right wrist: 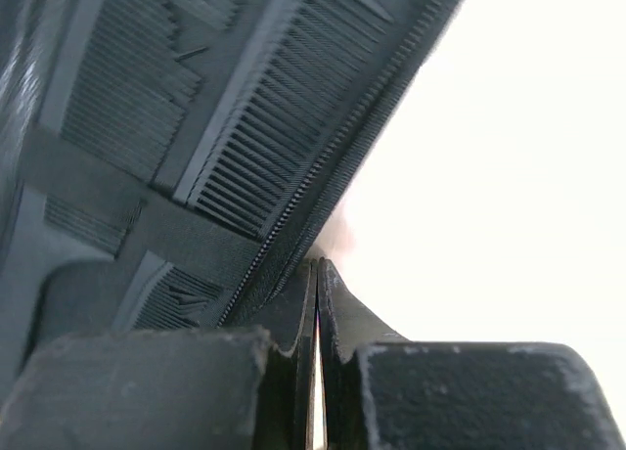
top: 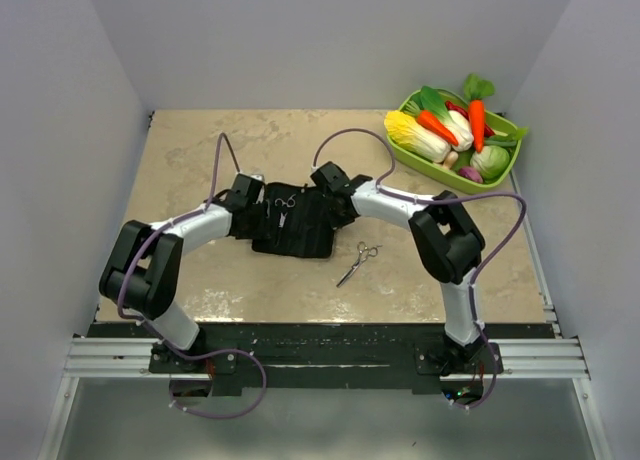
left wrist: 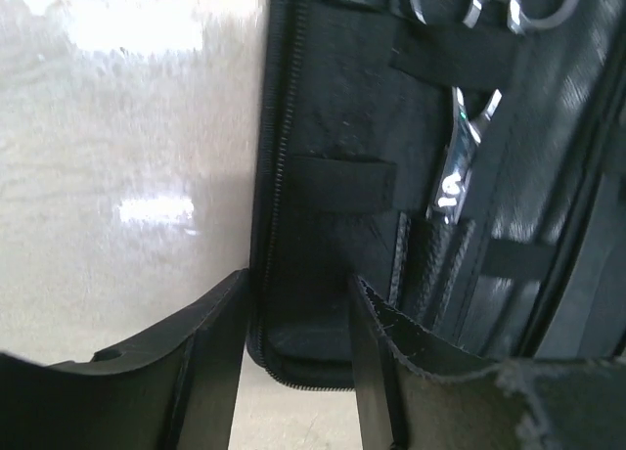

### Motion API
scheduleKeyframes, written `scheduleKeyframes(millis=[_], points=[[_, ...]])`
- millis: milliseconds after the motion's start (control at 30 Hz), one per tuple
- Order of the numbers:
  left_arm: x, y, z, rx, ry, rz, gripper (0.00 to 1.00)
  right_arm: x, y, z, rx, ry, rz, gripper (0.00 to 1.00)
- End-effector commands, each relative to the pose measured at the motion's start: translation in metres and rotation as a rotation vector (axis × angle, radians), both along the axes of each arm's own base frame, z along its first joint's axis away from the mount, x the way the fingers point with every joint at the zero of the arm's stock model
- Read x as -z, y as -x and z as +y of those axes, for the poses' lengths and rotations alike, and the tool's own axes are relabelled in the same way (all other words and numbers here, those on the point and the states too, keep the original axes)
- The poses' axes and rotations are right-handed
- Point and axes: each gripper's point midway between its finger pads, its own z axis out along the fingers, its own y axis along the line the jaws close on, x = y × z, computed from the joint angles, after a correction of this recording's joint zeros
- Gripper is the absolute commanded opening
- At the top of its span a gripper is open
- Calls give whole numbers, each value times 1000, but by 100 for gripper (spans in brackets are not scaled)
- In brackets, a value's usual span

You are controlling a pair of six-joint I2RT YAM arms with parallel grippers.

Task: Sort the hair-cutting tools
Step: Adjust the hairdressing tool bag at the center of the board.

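Black combs (right wrist: 274, 127) and strapped scissors (left wrist: 460, 166) are held inside the unfolded case (top: 300, 235) mid-table; loose scissors (top: 360, 261) are laid right of it. Its edges are flanked by the parted left gripper (left wrist: 298, 284) and closed right gripper (right wrist: 316, 269).

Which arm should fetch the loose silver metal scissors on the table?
Right, probably. The silver metal scissors lie right of the black folding case, on the side of the right gripper, which must open first. The left gripper straddles the case's opposite edge.
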Motion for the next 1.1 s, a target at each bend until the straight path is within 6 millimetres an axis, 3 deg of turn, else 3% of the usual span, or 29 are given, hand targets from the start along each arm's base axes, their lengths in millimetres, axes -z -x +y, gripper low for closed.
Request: scheduleKeyframes(millis=[0, 200, 400, 833, 967, 1067], points=[[9, 37, -18, 29, 119, 94, 48, 34, -1, 15, -34, 28, 68, 0], [10, 58, -38, 61, 197, 115, 47, 37, -32, 32, -48, 53, 51, 0], [6, 70, -58, 83, 241, 116, 47, 32, -46, 33, -50, 69, 30, 0], [3, 100, -156, 278, 324, 159, 46, 39, -59, 33, -70, 97, 43, 0], [-2, 100, -153, 283, 297, 159, 46, 34, -65, 20, -30, 114, 30, 0], [-17, 99, -143, 287, 254, 129, 47, 17, -73, 13, 4, 98, -17, 0]])
